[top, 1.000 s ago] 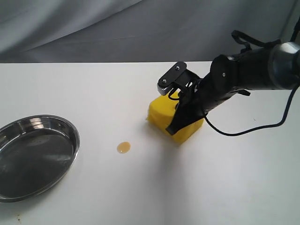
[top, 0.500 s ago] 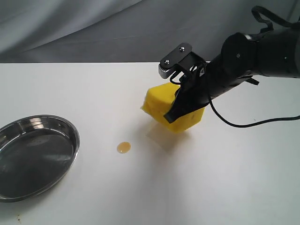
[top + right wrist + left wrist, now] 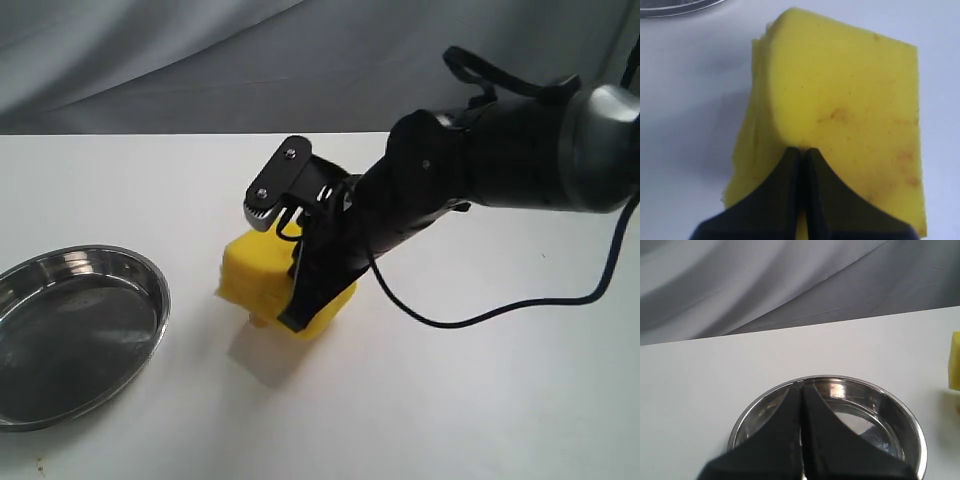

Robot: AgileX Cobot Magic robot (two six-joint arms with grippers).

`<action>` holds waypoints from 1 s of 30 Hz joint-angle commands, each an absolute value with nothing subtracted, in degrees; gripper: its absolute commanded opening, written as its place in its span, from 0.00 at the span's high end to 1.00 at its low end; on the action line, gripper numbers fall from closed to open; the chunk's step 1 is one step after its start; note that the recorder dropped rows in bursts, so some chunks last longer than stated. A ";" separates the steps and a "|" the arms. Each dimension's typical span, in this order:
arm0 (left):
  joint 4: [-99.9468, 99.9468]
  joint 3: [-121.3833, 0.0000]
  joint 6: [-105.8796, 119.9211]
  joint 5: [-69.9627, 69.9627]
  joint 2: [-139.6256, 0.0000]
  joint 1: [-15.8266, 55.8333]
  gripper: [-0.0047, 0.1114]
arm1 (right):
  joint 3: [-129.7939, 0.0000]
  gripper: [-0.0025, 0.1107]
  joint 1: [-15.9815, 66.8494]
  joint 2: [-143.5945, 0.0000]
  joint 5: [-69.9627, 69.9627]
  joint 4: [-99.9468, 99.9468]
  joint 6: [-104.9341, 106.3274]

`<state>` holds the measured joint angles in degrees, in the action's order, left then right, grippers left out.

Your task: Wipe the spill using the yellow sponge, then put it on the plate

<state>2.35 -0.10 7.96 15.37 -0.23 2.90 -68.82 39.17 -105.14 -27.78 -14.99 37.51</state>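
Note:
The yellow sponge (image 3: pixel 252 276) hangs in my right gripper (image 3: pixel 292 296), which is shut on it, pinching the foam. It sits low over the spot where the spill lay. The spill is partly hidden under the sponge, and I cannot tell whether foam touches the table. In the right wrist view the sponge (image 3: pixel 840 100) shows brownish stains beyond the shut right gripper (image 3: pixel 802 151). The steel plate (image 3: pixel 150 290) lies at the left, a short way from the sponge. My left gripper (image 3: pixel 801 390) is shut and holds nothing, with the plate (image 3: pixel 910 420) behind it and the sponge's edge (image 3: pixel 955 360) off to one side.
The white table (image 3: pixel 470 400) carries only the plate, sponge and spill. A grey cloth backdrop (image 3: pixel 200 60) runs behind its far edge. A black cable (image 3: pixel 520 305) loops from the right arm over the table. The plate's rim (image 3: pixel 670 7) shows just beyond the sponge in the right wrist view.
My right gripper lifted the sponge, carried it left and lowered it over the spill. The spill, visible before, is now partly hidden from view.

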 commanded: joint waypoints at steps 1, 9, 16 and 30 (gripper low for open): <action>2.47 0.00 8.02 14.95 0.00 2.85 0.96 | -68.79 0.98 42.00 -107.84 -28.11 -15.39 38.78; 2.47 0.00 8.02 14.95 0.00 2.85 0.96 | -68.79 0.98 44.63 -112.24 -28.11 -14.53 41.93; 2.47 0.00 8.02 14.95 0.00 2.85 0.96 | -68.79 0.98 44.63 -113.85 -26.51 -3.01 33.02; 2.47 0.00 8.02 14.95 0.00 2.85 0.96 | -68.79 0.98 44.52 -114.42 -25.63 15.85 9.54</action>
<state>2.35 -0.10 7.96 15.37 -0.23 2.90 -69.03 45.05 -113.39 -24.38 10.33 14.20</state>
